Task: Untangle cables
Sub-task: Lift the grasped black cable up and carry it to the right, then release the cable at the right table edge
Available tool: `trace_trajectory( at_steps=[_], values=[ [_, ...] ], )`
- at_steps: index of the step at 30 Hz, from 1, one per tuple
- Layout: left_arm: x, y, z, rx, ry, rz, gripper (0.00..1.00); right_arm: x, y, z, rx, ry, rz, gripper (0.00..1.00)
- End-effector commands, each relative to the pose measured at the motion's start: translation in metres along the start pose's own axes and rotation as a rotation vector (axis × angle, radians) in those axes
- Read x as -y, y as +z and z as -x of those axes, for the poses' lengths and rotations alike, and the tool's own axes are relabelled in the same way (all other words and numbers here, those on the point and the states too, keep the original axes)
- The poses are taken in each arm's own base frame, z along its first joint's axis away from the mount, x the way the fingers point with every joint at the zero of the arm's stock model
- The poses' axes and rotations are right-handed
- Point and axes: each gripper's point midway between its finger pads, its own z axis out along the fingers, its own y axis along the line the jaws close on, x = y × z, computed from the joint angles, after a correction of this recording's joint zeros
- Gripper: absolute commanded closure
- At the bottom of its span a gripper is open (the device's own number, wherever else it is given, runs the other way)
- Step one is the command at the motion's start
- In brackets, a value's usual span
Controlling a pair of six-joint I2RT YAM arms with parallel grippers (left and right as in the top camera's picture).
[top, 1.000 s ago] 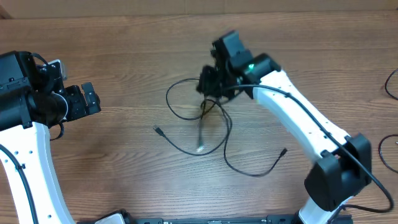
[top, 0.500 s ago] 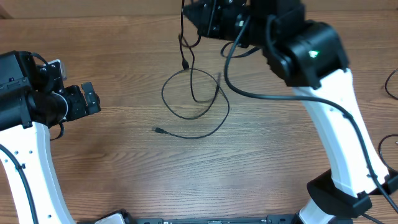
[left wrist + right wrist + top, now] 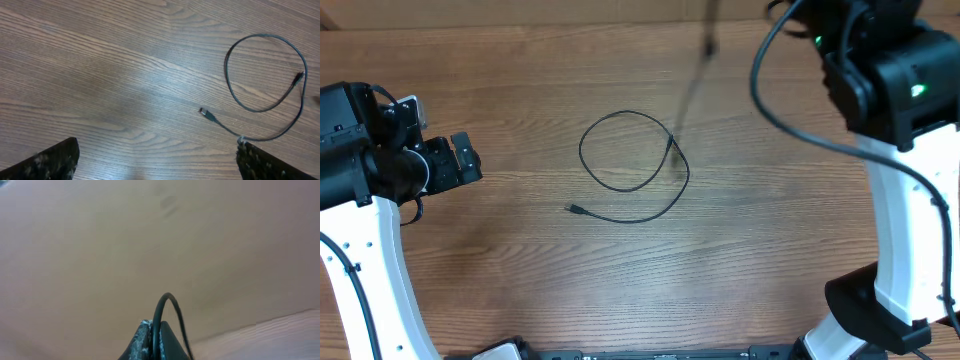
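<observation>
Right gripper (image 3: 154,341) now higher, tight on one cable (image 3: 168,301); left gripper (image 3: 466,160) wide.

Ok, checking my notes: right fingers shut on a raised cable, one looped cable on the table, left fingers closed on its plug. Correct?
No. The left fingers stand open, well clear of the looped cable and its plug, as the overhead view shows. The right fingers are shut on a raised cable.

You're looking at a robotics lab setup: left arm (image 3: 360,230) and right arm (image 3: 900,200), white shells, black joints, exposed wiring, flank a plain wood-grain tabletop (image 3: 500,270). A thin cable (image 3: 582,155) lies looped on it, test-piece style.
</observation>
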Motion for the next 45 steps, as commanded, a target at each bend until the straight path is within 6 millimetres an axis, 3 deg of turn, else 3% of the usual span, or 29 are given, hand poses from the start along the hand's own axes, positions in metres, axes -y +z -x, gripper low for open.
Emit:
trace_trajectory(
  at_steps=[1,8,12,15,16,17,21,25,29,34,35,37,41,45],
  values=[
    [0.001,-0.001,0.002,0.005,0.016,-0.007,0.0,0.073,-0.021,0.065,0.249,0.016,-0.306,0.96],
    [0.001,-0.001,0.002,0.005,0.017,-0.007,0.01,0.176,-0.028,0.124,0.398,0.058,-0.54,0.96],
    [0.001,-0.001,0.002,0.005,0.016,-0.007,0.01,0.223,-0.027,0.14,0.443,0.07,-0.639,0.96],
    [0.001,-0.001,0.002,0.005,0.016,-0.007,0.0,0.277,-0.016,0.145,0.449,0.075,-0.752,0.96],
    [0.001,-0.001,0.002,0.005,0.016,-0.007,0.0,0.286,-0.013,0.145,0.446,0.075,-0.77,0.96],
    [0.001,-0.001,0.002,0.005,0.016,-0.007,0.0,0.316,-0.004,0.14,0.426,0.075,-0.829,0.96],
    [0.001,-0.001,0.002,0.005,0.016,-0.007,0.0,0.382,0.029,0.112,0.311,0.077,-0.925,0.96],
    [0.001,-0.001,0.002,0.005,0.016,-0.007,0.0,0.458,0.058,0.052,0.103,0.086,-1.046,0.96],
    [0.001,-0.001,0.002,0.005,0.016,-0.007,0.0,0.509,0.055,0.012,-0.032,0.112,-1.159,0.96],
    [0.001,-0.001,0.002,0.005,0.016,-0.007,0.0,0.551,0.035,-0.014,-0.133,0.17,-1.247,0.96],
    [0.001,-0.001,0.002,0.005,0.016,-0.007,0.0,0.555,0.032,-0.016,-0.149,0.188,-1.242,0.82],
    [0.001,-0.001,0.002,0.005,0.016,-0.007,0.0,0.559,0.03,-0.022,-0.185,0.226,-1.212,0.0],
    [0.001,-0.001,0.002,0.005,0.016,-0.007,0.0,0.558,0.027,-0.042,-0.294,0.312,-1.137,0.0],
    [0.001,-0.001,0.002,0.005,0.016,-0.007,0.0,0.544,0.027,-0.07,-0.434,0.38,-1.061,0.0]
  ],
)
